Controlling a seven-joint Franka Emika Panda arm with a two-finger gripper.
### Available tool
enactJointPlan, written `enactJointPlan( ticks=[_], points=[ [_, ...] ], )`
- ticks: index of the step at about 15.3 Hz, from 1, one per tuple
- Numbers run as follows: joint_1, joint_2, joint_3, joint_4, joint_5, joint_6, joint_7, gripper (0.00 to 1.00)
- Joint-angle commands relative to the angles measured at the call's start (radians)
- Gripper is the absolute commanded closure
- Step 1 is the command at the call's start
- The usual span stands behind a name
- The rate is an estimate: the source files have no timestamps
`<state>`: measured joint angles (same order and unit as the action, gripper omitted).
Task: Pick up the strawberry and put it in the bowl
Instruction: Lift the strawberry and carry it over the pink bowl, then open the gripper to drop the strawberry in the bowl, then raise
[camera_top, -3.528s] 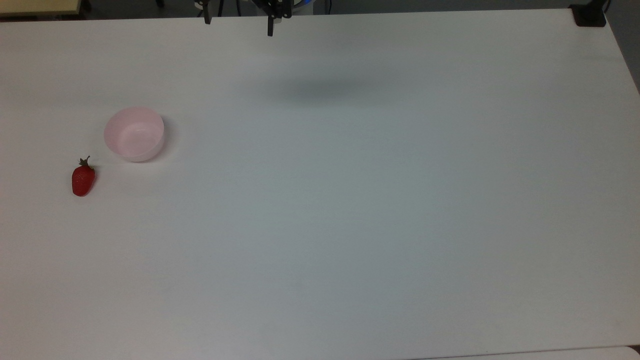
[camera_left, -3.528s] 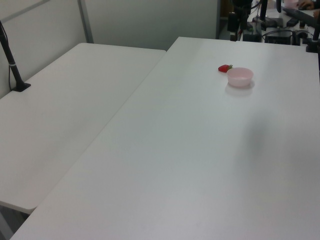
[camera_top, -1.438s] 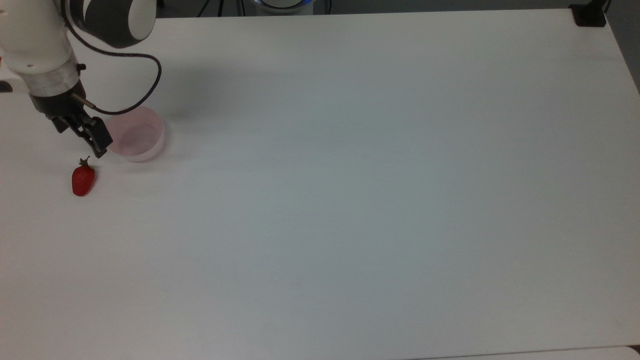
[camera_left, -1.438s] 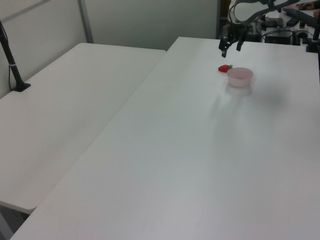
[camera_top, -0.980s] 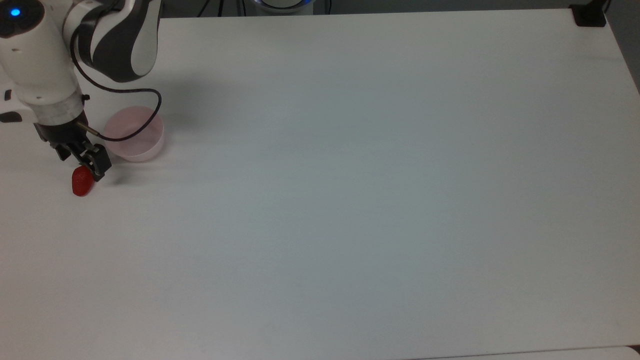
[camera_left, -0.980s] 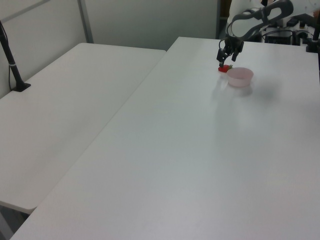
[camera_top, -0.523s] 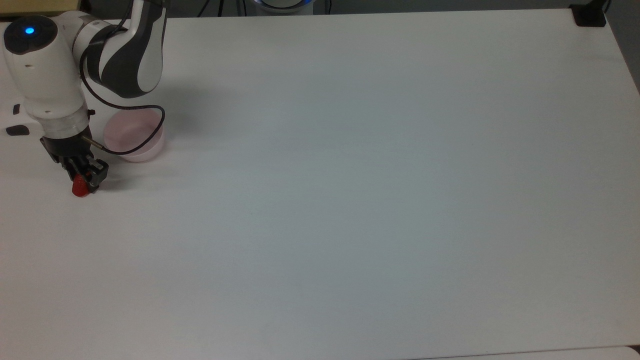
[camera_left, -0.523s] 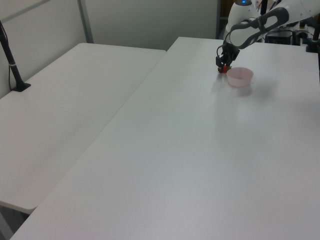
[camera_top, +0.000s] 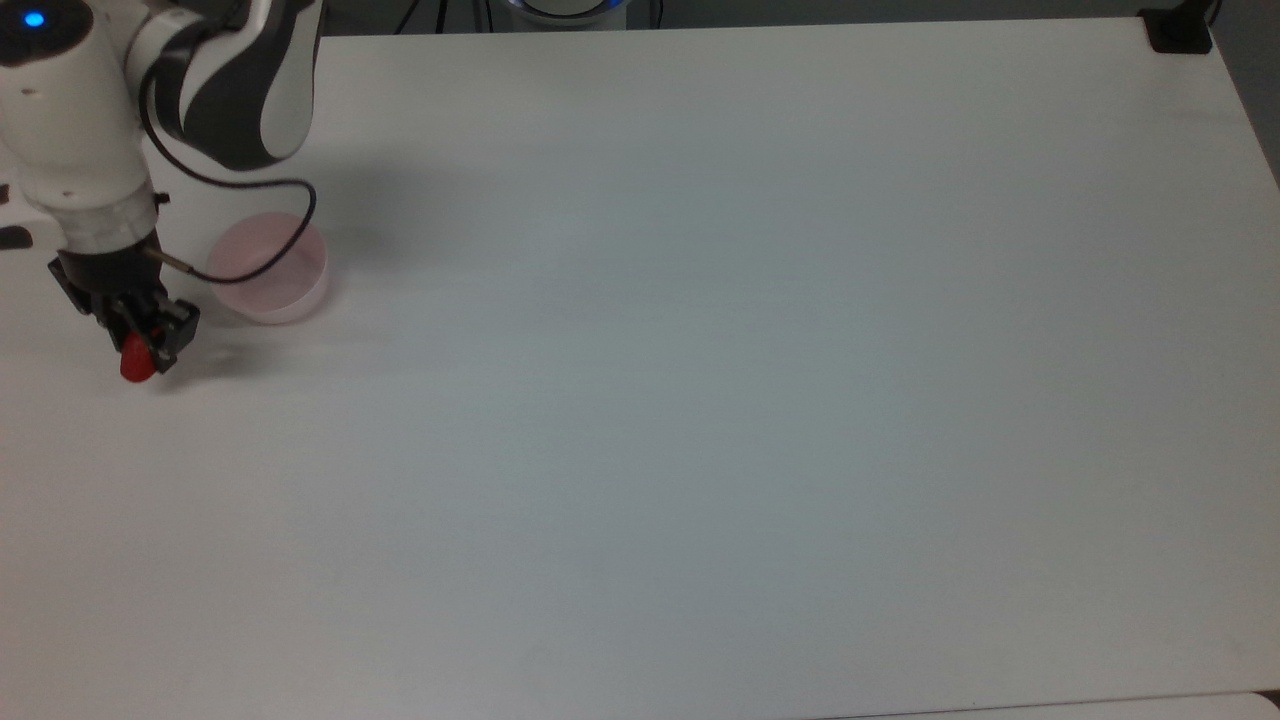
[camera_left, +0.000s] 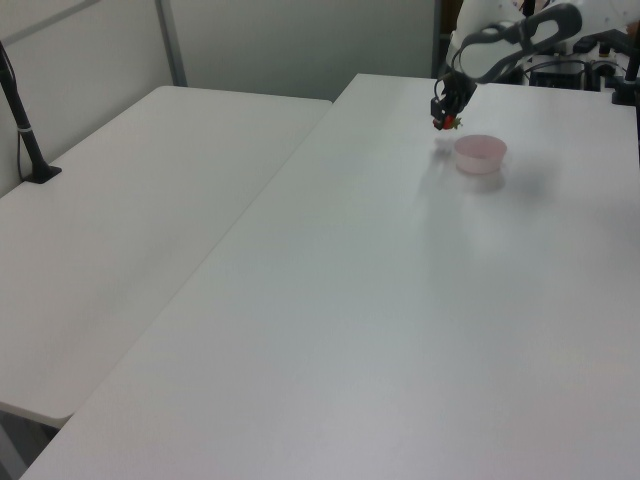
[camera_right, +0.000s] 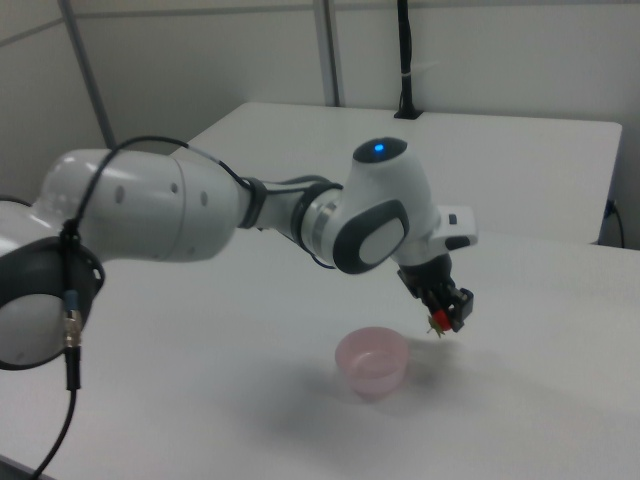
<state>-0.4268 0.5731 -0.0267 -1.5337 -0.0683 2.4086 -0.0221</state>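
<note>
A wide white table (camera_top: 700, 400) fills the room's middle, with a second white table (camera_left: 130, 220) beside it on the left view's left and grey partition walls (camera_left: 300, 40) behind. The gripper (camera_top: 140, 335) is clamped on the strawberry (camera_top: 136, 364), lifted off the surface. The bowl (camera_top: 270, 268) stands just beside it, toward the top view's right, empty.

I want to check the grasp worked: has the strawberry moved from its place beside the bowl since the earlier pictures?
Yes. The strawberry, held in the gripper, has been lifted from its place beside the bowl and hangs above the table.
</note>
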Motion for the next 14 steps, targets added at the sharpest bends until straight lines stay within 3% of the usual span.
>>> enactJointPlan(
  ticks=[1, 4, 7, 8, 9, 10, 14],
  points=[
    [0.003, -0.205, 0.005, -0.192, 0.024, -0.108, -0.165, 0.77],
    [0.011, -0.303, 0.014, -0.328, 0.024, -0.097, -0.213, 0.77],
    [0.013, -0.332, 0.025, -0.407, 0.024, -0.089, -0.217, 0.75],
    [0.013, -0.332, 0.028, -0.408, 0.024, -0.089, -0.217, 0.68],
    [0.013, -0.331, 0.025, -0.408, 0.024, -0.089, -0.21, 0.46],
    [0.014, -0.328, 0.028, -0.402, 0.024, -0.089, -0.202, 0.04],
    [0.065, -0.352, 0.03, -0.359, 0.025, -0.141, -0.167, 0.0]
  ],
)
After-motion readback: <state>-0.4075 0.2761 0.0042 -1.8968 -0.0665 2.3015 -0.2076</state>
